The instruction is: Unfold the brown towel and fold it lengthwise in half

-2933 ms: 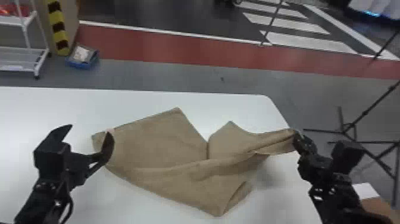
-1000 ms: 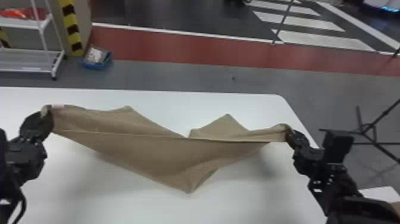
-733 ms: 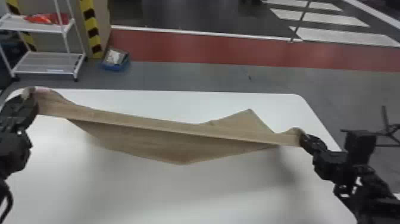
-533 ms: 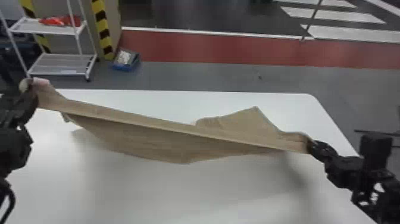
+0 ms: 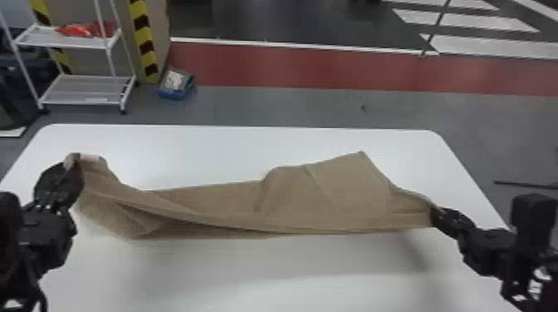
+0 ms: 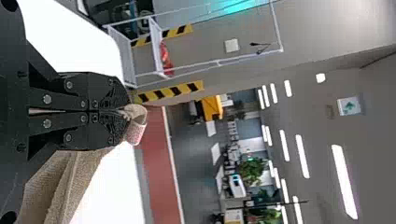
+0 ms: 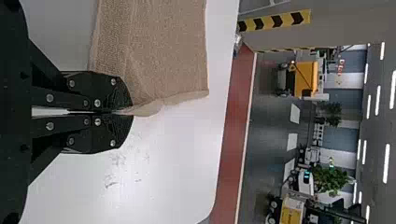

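Across the white table (image 5: 232, 155), the biggest change is in the brown towel (image 5: 315, 199): the upper edge I had drawn tight between my grippers now sags, and the part that hung toward the table's near side has largely swung under and beyond it, so more cloth shows toward the far side. I take that as a swing to lay the towel open away from me; the unfolding looks well along, the lengthwise fold still to come.

The towel's long axis runs left to right, roughly parallel to the table's far edge, with the held edge toward the near side. One loose corner (image 5: 360, 155) points at the far edge, right of the table's middle. Toward the table's left side the cloth is twisted and doubled, which I'd expect to need a tug before it lies flat.

My left gripper (image 6: 122, 112) is closed tight on one corner, over the table's left side and in nearer the middle than it was. My right gripper (image 7: 123, 112) is pinched firmly on the other end, by the table's right edge. Smallest, a pale tag (image 5: 90, 157) sits beside the left grip.
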You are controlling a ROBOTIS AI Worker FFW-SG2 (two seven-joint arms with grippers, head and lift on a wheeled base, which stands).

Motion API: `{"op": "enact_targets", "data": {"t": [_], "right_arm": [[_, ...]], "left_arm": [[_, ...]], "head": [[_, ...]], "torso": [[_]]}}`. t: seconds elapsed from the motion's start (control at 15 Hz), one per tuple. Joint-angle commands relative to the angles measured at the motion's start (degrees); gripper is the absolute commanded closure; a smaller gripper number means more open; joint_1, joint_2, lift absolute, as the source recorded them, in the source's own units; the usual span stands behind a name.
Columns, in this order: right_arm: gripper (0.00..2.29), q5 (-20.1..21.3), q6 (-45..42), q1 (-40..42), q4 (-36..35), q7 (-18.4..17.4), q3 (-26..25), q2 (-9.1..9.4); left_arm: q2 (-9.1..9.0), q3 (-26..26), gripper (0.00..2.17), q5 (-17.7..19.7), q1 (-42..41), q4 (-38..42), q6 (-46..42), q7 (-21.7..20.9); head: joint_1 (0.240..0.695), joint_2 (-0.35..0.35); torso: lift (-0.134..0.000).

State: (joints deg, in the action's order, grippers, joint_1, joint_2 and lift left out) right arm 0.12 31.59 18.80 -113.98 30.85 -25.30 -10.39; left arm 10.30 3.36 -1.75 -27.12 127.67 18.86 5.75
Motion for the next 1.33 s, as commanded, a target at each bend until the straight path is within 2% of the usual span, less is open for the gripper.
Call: {"op": "enact_targets", "data": {"t": [0.0,0.33,0.4,0.47,0.6,0.67,0.73,0.8,0.87,0.93,1.27], "right_arm": [[1.11,-0.56,-0.87,0.44,-0.28,0.09,-0.62,-0.07],[1.1,-0.56,-0.87,0.71,-0.98,1.58,-0.71,-0.07],[0.97,-0.47,-1.22,0.8,-0.98,1.58,-0.71,-0.16],[0.67,0.06,-2.98,1.23,-0.98,1.58,-0.71,-0.07],[0.29,1.99,-5.96,1.85,-0.81,1.58,-0.71,-0.07],[0.14,3.14,-10.53,2.64,-0.46,1.58,-0.8,-0.07],[0.06,4.63,-19.32,3.78,0.95,1.76,-1.24,-0.16],[0.06,5.42,-26.0,4.13,3.06,1.84,-1.94,-0.33],[0.1,5.33,-32.51,4.13,6.57,3.51,-3.0,-1.12],[0.18,5.33,-38.13,4.13,10.18,6.33,-4.14,-2.44],[0.23,4.45,-51.84,2.03,27.58,14.5,-6.34,-7.1]], "left_arm": [[-0.02,-0.72,1.69,-2.82,0.05,-1.1,4.65,0.93],[-0.19,-0.72,1.69,-4.76,-0.3,-0.4,10.1,3.31],[-0.37,-0.72,1.69,-4.84,-0.3,-0.31,12.21,3.75],[-0.55,-0.72,1.67,-4.84,-0.3,-0.31,13.97,4.27],[-0.46,-1.95,1.58,-5.99,-0.3,-0.84,15.02,4.89],[-0.46,-2.65,1.37,-6.69,-0.3,-1.1,15.02,6.21],[-0.46,-3.09,1.14,-7.74,-0.48,-1.28,15.2,6.47],[-0.37,-3.27,0.82,-8.18,-0.65,-1.37,15.2,6.38],[-0.19,-3.27,0.37,-8.27,-0.74,-1.45,15.02,6.38],[-0.11,-3.18,0.11,-8.36,-0.92,-1.63,15.02,6.38],[-0.28,-3.0,0.09,-8.1,-0.12,-6.64,10.45,7.44]], "head": [[0.695,-0.144],[0.695,-0.119],[0.695,-0.115],[0.695,-0.112],[0.695,-0.103],[0.695,-0.103],[0.695,-0.104],[0.695,-0.105],[0.695,-0.108],[0.695,-0.108],[0.695,-0.12]], "torso": [[-0.119],[-0.119],[-0.119],[-0.119],[-0.119],[-0.119],[-0.119],[-0.119],[-0.119],[-0.119],[-0.119]]}}
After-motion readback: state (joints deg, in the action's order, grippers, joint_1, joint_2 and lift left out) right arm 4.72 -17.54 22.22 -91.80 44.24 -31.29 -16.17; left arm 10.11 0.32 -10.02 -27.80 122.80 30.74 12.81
